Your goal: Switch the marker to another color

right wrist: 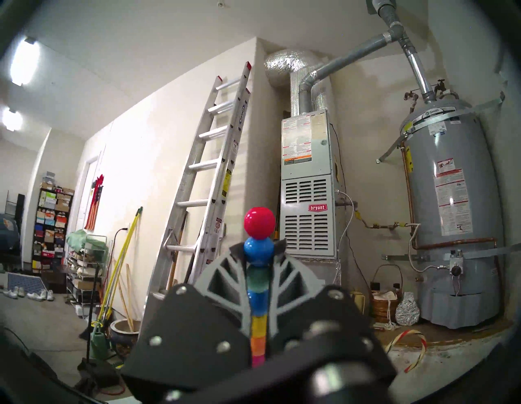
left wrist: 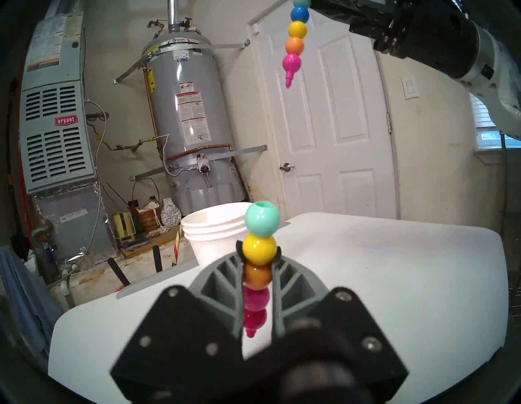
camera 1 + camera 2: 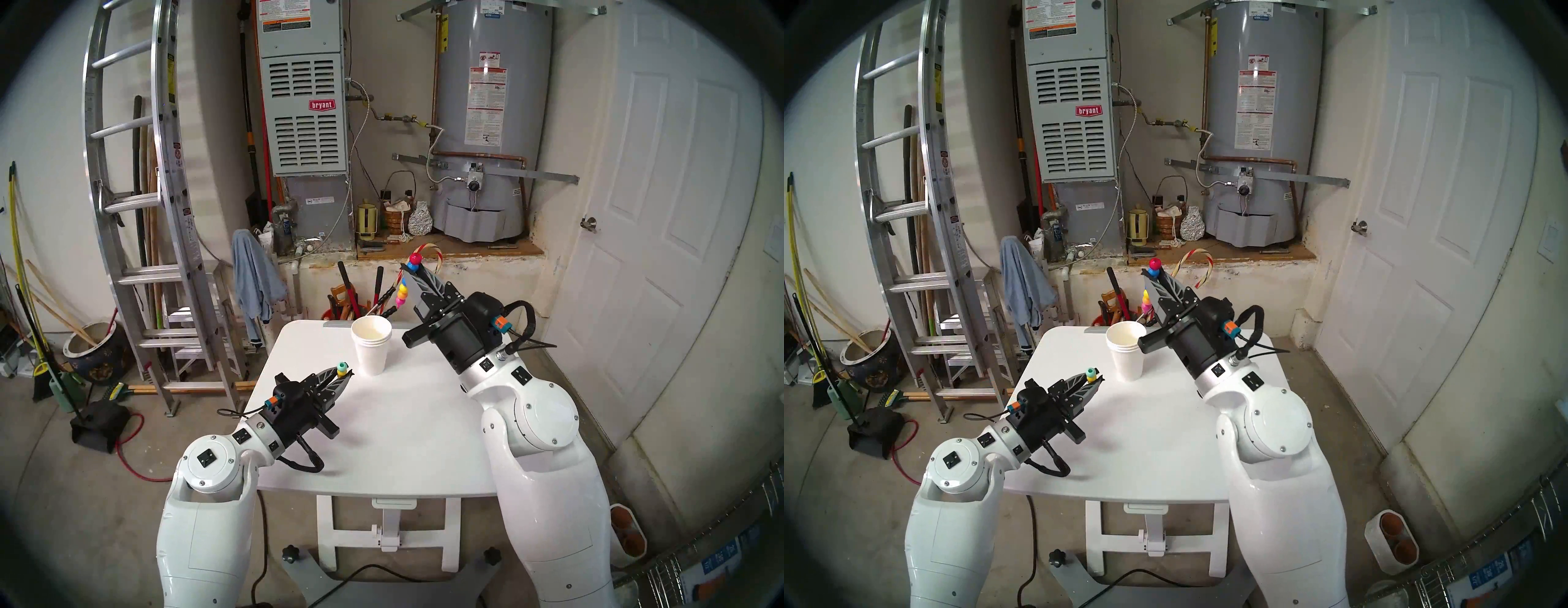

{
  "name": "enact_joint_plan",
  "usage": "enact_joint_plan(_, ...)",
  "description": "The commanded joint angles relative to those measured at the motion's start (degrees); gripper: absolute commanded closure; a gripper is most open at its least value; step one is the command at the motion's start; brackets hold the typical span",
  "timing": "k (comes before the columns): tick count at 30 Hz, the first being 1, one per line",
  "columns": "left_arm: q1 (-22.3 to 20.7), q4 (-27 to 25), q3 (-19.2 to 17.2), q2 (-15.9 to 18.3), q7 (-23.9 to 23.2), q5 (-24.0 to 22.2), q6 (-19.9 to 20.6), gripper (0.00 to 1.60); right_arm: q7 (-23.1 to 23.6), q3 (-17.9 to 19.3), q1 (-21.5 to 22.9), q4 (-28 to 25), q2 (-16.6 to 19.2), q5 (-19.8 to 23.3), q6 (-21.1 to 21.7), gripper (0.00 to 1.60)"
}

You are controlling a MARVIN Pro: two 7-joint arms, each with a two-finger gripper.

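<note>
marker split, one piece per claw

risk first: both pieces are pinched on round beads, so you could see one twist or slip when you push them back together. left claw [image 2: 258,262] is clamped on the short piece [image 2: 260,248], teal bead up, over the bench [image 3: 407,424] near the cup [image 3: 371,344]. right claw [image 1: 259,254] is clamped on the long piece [image 3: 403,293], raised beyond the cup, pink tip down, well apart from the short one.

Head views look down over both arms; each wrist view peers close past its own end effector [image 2: 258,254] toward the water heater [image 2: 186,135] both share.
</note>
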Motion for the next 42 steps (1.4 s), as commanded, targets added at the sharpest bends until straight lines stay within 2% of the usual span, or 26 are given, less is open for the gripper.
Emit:
enact_joint_plan(1, -1.4, -1.6, 0.6, -0.3, -0.2, -0.6, -0.8, 1.60, 0.0, -1.7, 2.3, 0.3, -0.9, 1.5, -0.6, 1.60)
enact_joint_plan(18, -2.7, -2.4, 2.7, -0.8, 0.1, 0.1, 0.4, 1.60, 0.7, -3.0, 2.6, 3.8, -0.9, 2.8, -2.1, 1.60)
enact_joint_plan(25, -4.3, -0.8, 3.1, -0.9, 0.7, 0.6, 0.7, 1.60, 1.9, -3.4, 2.0, 3.3, -0.7, 4.5, -1.5, 1.60)
enact_joint_plan(42, -6.7, -0.5, 4.4, -1.3, 1.7, 1.5, 2.2, 1.60, 3.8, -3.4, -1.1, 2.7, 0.2, 4.6, -1.9, 1.60)
